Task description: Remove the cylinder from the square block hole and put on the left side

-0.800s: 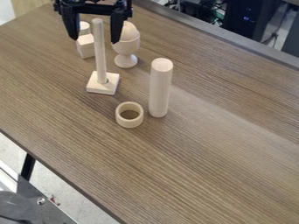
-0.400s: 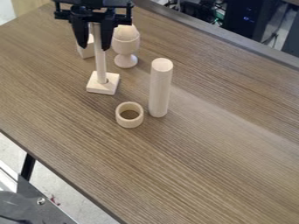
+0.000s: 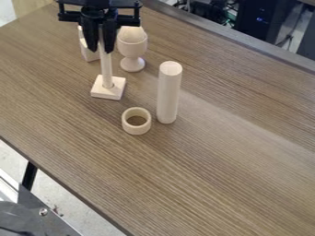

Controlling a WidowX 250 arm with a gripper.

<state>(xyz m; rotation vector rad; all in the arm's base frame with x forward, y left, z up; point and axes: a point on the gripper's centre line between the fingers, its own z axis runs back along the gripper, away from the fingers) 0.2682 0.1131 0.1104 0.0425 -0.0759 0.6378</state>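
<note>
My black gripper (image 3: pixel 101 50) hangs at the upper left, its fingers closed in around the upper part of the thin wooden cylinder (image 3: pixel 106 69). That cylinder stands upright in the hole of the pale square block (image 3: pixel 108 88), which lies flat on the table. The cylinder's top is hidden behind the fingers.
Behind the gripper stand a wooden egg cup (image 3: pixel 132 48) holding an egg shape and a pale block (image 3: pixel 90 51), partly hidden. Nearer on the wooden table (image 3: pixel 203 170) are a thick upright cylinder (image 3: pixel 168 93) and a ring (image 3: pixel 137 127).
The gripper has come down over the thin cylinder, and its fingers have gone from wide apart to closed around it. The square block and other wooden pieces have hardly moved.
</note>
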